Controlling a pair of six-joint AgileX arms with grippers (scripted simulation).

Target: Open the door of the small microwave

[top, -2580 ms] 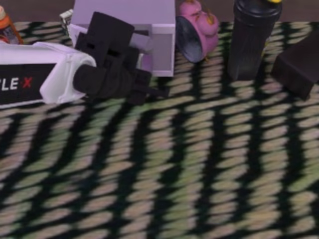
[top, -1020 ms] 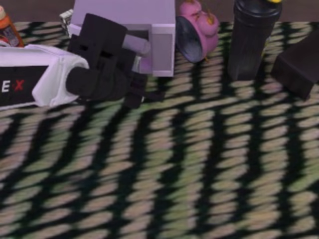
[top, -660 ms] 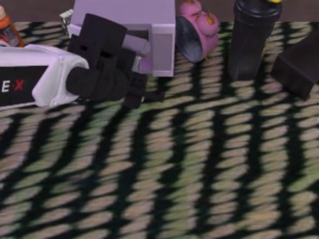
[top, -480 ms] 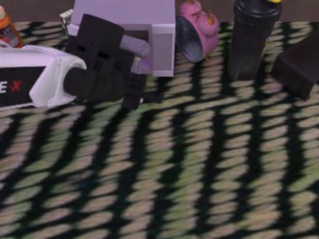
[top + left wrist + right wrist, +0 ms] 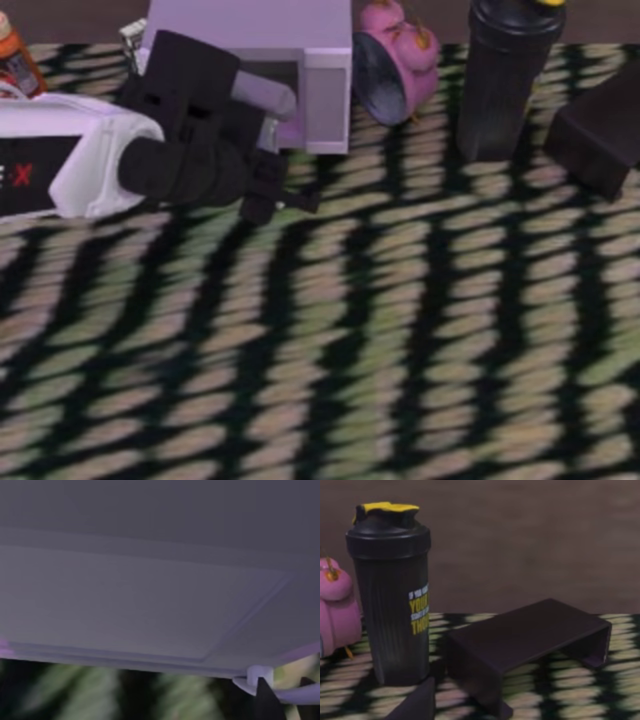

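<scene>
At counter's far left, left hand [image 5: 262,192], grip state impossible to tell, at door [image 5: 262,92] of small microwave [image 5: 300,40]; best drawn outward along hinge arc, steadily.

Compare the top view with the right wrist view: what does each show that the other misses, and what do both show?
Only the top view shows the left arm, its gripper at the microwave, the door swung partly open, and an orange bottle at the left edge. Only the right wrist view shows the yellow lettering on the shaker. Both show the black shaker, the pink clock, the dark stand and the patterned cloth.
</scene>
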